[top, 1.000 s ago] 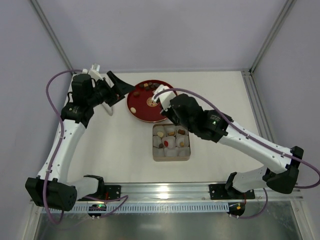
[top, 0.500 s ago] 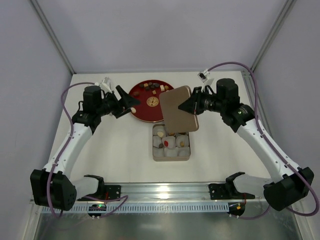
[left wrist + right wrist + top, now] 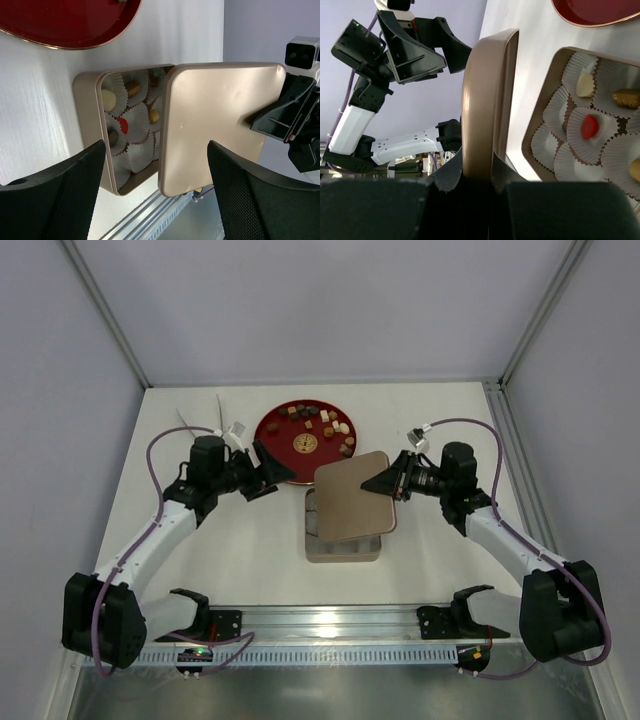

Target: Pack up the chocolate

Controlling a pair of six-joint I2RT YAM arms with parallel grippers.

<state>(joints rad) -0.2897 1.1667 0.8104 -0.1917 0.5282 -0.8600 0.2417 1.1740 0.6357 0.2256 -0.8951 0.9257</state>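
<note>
Over the last second the right gripper [image 3: 392, 483] turned and lowered the gold lid [image 3: 352, 498] it was already holding. It is clamped on the lid's right edge, and the lid now sits lower and flatter than half a second ago, over most of the tin box [image 3: 340, 552]. The left gripper [image 3: 275, 475] has swung in and faces the lid's left edge, fingers spread, holding nothing. Judgement: this is the closing step, though most chocolate pieces [image 3: 325, 422] sit on the red plate [image 3: 262, 430]; only a few lie in the paper cups [image 3: 137, 125] in the box. The lid is skewed to the box and not seated, and the left-wrist view shows the box's left cups uncovered. The lid's far edge is close to the plate rim. The table [image 3: 240, 550] left of the box gives the left arm room.
</note>
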